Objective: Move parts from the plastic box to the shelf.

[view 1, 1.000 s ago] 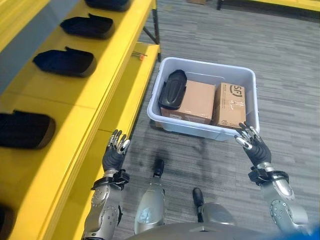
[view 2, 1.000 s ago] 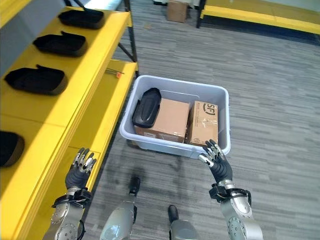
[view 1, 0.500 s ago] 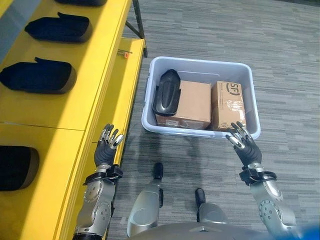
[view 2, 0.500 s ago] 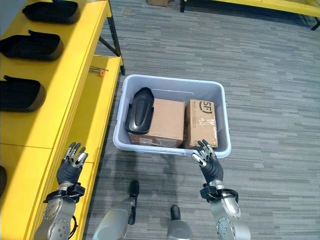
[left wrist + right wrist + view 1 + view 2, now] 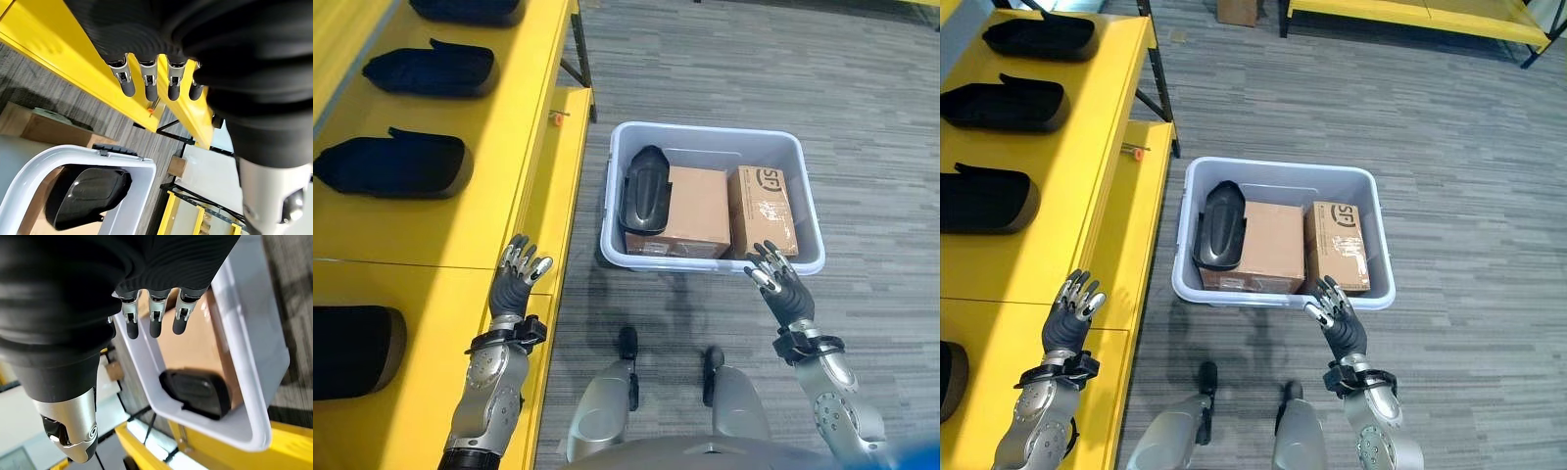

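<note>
A pale plastic box (image 5: 613, 210) stands on the floor beside the yellow shelf (image 5: 489, 166). Inside it a black moulded part (image 5: 642, 189) rests on the left one of two cardboard boxes (image 5: 695, 208). Several more black parts (image 5: 396, 164) lie in a row on the shelf top. My left hand (image 5: 512, 285) is open, held over the shelf's near edge. My right hand (image 5: 781, 288) is open too, hovering just short of the box's near right rim, touching nothing. The black part (image 5: 85, 193) in the box (image 5: 127, 166) also appears in the left wrist view.
A lower yellow shelf level (image 5: 560, 176) runs between the shelf top and the box, with a small orange-tipped item (image 5: 554, 117) on it. More yellow racking (image 5: 1410, 15) and a cardboard carton (image 5: 1237, 10) stand at the far side of the grey carpet.
The camera has shifted, so the whole scene sits differently. Both hands stay open and empty; the right hand remains by the box's near rim, the left by the shelf edge.
</note>
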{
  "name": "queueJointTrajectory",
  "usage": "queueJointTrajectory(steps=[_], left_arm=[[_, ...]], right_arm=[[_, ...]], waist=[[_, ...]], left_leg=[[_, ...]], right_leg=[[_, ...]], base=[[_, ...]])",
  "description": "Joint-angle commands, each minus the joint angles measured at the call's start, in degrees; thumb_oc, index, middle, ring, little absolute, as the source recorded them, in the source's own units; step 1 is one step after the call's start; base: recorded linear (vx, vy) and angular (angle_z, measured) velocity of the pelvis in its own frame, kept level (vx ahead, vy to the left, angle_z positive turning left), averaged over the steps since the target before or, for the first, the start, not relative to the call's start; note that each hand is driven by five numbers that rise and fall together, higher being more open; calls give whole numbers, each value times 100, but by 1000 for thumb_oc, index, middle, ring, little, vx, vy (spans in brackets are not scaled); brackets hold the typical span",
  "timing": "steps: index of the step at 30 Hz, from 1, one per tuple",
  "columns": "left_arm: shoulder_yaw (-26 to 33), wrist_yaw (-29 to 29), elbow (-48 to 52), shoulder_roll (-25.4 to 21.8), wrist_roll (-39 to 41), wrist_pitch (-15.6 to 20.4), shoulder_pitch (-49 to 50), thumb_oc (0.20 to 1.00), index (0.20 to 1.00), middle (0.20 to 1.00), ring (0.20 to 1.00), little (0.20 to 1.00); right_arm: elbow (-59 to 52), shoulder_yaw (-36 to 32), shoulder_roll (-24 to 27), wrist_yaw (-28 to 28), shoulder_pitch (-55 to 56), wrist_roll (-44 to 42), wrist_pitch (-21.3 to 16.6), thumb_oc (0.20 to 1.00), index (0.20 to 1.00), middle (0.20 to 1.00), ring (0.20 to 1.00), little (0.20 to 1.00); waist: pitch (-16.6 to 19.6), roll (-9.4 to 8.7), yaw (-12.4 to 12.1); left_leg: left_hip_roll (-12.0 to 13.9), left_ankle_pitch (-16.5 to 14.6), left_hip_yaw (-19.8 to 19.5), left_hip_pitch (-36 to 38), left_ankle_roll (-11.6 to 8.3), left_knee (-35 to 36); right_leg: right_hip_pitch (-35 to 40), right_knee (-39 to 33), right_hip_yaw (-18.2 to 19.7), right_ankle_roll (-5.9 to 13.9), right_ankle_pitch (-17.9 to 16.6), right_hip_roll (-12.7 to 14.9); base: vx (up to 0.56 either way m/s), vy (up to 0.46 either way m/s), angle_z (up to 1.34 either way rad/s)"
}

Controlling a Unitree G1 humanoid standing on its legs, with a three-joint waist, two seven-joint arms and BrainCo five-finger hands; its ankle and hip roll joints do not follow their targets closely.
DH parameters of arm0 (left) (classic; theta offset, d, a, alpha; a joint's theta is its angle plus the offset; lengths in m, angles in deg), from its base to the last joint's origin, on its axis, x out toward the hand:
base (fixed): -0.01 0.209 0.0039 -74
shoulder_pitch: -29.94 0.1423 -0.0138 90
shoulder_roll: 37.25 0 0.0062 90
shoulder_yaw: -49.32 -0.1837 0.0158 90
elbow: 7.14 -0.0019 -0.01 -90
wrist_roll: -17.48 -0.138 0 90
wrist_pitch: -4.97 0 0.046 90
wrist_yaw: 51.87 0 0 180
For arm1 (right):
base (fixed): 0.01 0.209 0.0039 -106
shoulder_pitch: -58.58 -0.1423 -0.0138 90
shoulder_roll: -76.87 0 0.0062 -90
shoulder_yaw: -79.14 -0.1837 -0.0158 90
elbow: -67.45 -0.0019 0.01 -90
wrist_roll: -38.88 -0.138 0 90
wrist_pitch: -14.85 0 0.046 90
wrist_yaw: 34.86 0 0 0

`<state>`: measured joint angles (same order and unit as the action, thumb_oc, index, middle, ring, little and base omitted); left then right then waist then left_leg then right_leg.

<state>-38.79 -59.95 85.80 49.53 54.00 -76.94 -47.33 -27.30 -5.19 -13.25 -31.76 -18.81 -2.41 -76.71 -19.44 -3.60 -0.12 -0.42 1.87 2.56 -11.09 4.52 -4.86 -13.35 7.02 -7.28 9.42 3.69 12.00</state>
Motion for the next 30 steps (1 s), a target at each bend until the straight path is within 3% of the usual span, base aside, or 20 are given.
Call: queueJointTrajectory(steps=[1,4,10,13,15,16,17,18,19,21,22,23,24,27,30], left_arm=[[197,-18,479,3,-144,321,47,1000,1000,1000,1000,1000],[242,-10,542,166,-44,327,166,1000,1000,1000,1000,1000],[175,44,517,197,-8,254,226,1000,1000,1000,1000,1000],[169,49,538,145,-43,258,151,1000,1000,1000,1000,1000],[160,37,553,169,-59,283,62,1000,1000,1000,1000,1000],[160,25,577,198,-83,303,22,1000,1000,1000,1000,1000],[161,25,576,198,-83,303,18,1000,1000,1000,1000,1000],[154,14,654,210,-100,360,-63,1000,1000,1000,1000,1000],[158,-33,665,209,-145,381,-123,1000,1000,1000,1000,1000],[167,-71,664,192,-192,385,-207,1000,1000,1000,1000,1000],[172,-88,677,200,-159,383,-277,1000,1000,1000,1000,1000],[118,-156,708,191,-148,419,-361,1000,1000,1000,1000,1000],[118,-196,741,171,-185,443,-423,1000,1000,1000,1000,1000],[142,-243,750,172,-246,484,-506,1000,1000,1000,1000,1000],[84,-221,850,175,-250,559,-640,1000,1000,1000,1000,1000]], right_arm=[[-281,-129,82,28,-78,204,-219,1000,1000,1000,1000,1000],[-409,-268,167,36,74,189,-219,1000,1000,1000,1000,1000],[-388,-334,201,-15,116,153,-225,1000,1000,1000,1000,1000],[-427,-353,265,-13,122,147,-276,1000,1000,1000,1000,1000],[-473,-358,325,-21,122,154,-307,1000,1000,1000,1000,1000],[-510,-386,375,-20,123,162,-343,1000,1000,1000,1000,1000],[-510,-387,374,-20,119,162,-342,1000,1000,1000,1000,1000],[-603,-470,497,-15,161,212,-404,1000,1000,1000,1000,1000],[-577,-472,537,-37,128,267,-421,1000,1000,1000,1000,1000],[-549,-487,553,-84,81,312,-459,1000,1000,1000,1000,1000],[-561,-526,549,-149,77,319,-470,1000,1000,1000,1000,1000],[-533,-517,554,-235,-11,307,-508,1000,1000,1000,1000,1000],[-544,-506,575,-266,-59,315,-545,1000,1000,1000,1000,1000],[-577,-518,614,-323,-95,398,-605,1000,1000,1000,1000,1000],[-601,-419,545,-322,-155,532,-599,1000,1000,1000,1000,1000]], waist=[[114,-121,87],[211,-96,64],[289,-2,135],[227,121,217],[96,169,274],[-29,196,288],[-13,195,298],[-268,241,249],[-332,225,211],[-333,201,214],[-349,194,272],[-302,236,303],[-319,269,255],[-306,322,260],[-303,392,307]], left_leg=[[246,-499,-305,345,-418,110],[319,-445,-247,350,-524,212],[497,-407,-243,362,-664,258],[685,-424,-226,300,-791,141],[686,-527,-219,109,-854,-366],[702,-533,-235,-114,-904,-947],[695,-519,-243,-146,-902,-952],[560,-246,-516,-533,-1013,-1719],[429,-219,-778,-623,-1033,-1827],[451,-139,-952,-705,-1039,-1598],[739,-112,-854,-681,-1035,-1263],[1191,151,-779,-645,-987,-395],[1314,388,-895,-633,-1012,52],[1367,576,-979,-621,-1129,386],[1323,489,-667,-512,-1185,552]], right_leg=[[399,-477,-19,7,-523,-136],[551,-655,-267,-38,-527,-119],[627,-706,-259,-136,-360,-246],[513,-539,-164,-263,-118,-366],[467,-445,-95,-354,-3,-395],[480,-372,-72,-430,69,-406],[459,-377,-80,-429,57,-400],[445,-246,-25,-575,140,-438],[408,-203,15,-606,183,-453],[351,-176,36,-596,228,-437],[355,-145,45,-565,308,-415],[277,-134,80,-493,332,-388],[208,-82,163,-446,353,-383],[172,-92,297,-381,337,-349],[61,-204,553,-309,192,-340]], base=[[48,-108,23],[75,-142,25],[68,-143,-6],[44,-188,-7],[-14,-160,0],[-23,-106,1],[-65,-135,0],[-49,-109,-1],[-42,-121,1],[14,-28,-9],[122,83,-14],[160,137,3],[140,135,18],[98,174,-19],[62,233,-53]])
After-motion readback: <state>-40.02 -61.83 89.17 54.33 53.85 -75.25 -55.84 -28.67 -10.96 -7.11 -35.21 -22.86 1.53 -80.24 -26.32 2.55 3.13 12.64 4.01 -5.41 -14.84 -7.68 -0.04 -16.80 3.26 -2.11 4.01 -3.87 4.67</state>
